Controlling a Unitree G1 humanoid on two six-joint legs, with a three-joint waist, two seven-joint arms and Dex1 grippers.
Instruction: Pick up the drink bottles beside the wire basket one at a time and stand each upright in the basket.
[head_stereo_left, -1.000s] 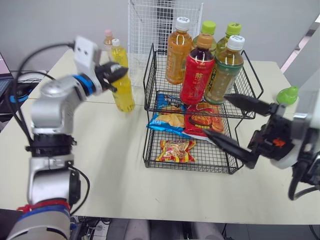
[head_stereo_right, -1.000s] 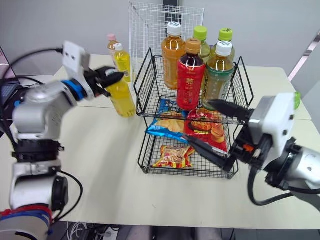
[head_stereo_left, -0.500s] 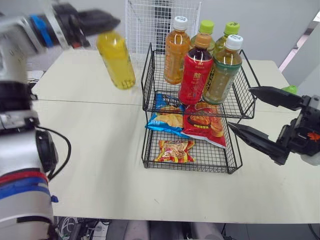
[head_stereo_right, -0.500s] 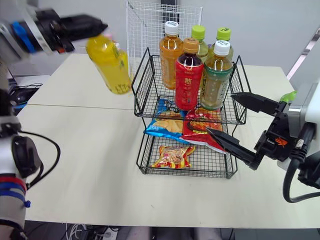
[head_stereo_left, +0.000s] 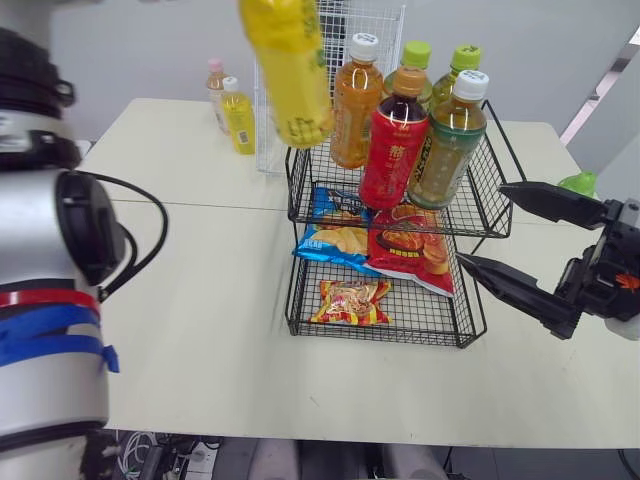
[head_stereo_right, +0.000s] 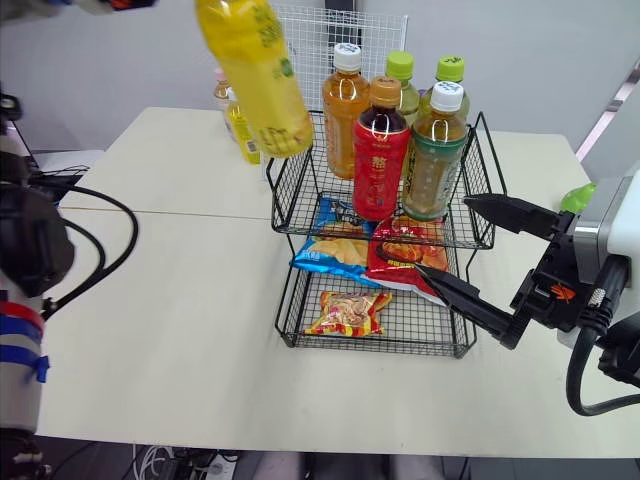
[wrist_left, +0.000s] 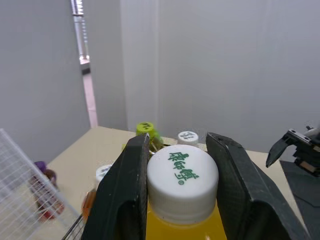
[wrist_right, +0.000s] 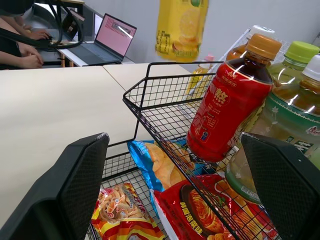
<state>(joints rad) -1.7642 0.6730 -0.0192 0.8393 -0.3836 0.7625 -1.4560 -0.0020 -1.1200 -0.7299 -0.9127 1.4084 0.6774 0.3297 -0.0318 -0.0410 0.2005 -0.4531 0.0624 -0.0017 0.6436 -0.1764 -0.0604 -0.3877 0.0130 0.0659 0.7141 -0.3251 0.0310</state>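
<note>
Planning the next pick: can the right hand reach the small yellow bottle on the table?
Probably not: the wire basket stands between the right hand and the small yellow bottle.

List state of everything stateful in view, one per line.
Yellow bottle: capped, airborne, tilted.
Left pincer: shut on its cap.
Right pincer: open, empty.
Basket: top tier holds five bottles, upright, capped.
Small yellow bottle: upright, capped, outside basket.
Pink-capped bottle: upright, outside basket.
Laptop: open, screen lit.

Left hand (wrist_left: 181, 143) gripping high, right hand (head_stereo_left: 485, 225) spread
</note>
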